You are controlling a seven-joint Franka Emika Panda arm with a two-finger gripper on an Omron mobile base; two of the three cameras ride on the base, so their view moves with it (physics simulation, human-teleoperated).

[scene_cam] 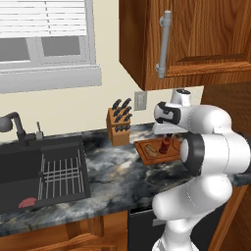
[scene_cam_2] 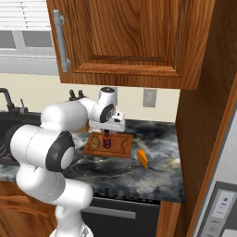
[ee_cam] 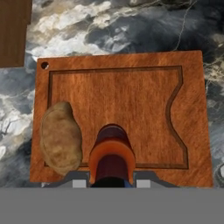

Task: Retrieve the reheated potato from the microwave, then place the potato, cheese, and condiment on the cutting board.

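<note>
My gripper [ee_cam: 112, 179] is shut on the condiment [ee_cam: 112, 153], a dark red bottle with a black cap, held upright over the near part of the cutting board [ee_cam: 131, 100]. The tan potato [ee_cam: 60, 138] lies on the board just left of the bottle. From the right base, the gripper [scene_cam_2: 107, 131] holds the condiment [scene_cam_2: 107, 140] beside the potato [scene_cam_2: 95, 142] on the board [scene_cam_2: 121, 147]. The orange cheese [scene_cam_2: 142, 159] wedge lies on the counter, right of the board. Whether the bottle's base touches the board is unclear. The microwave is out of view.
A wooden knife block [scene_cam: 119, 125] stands by the wall left of the board [scene_cam: 145, 158]. The sink [scene_cam: 39, 171] with its rack and black faucet [scene_cam: 14, 125] lies further left. Wall cabinets [scene_cam_2: 129, 37] hang above. A tall wooden panel [scene_cam_2: 208, 139] bounds the counter's right end.
</note>
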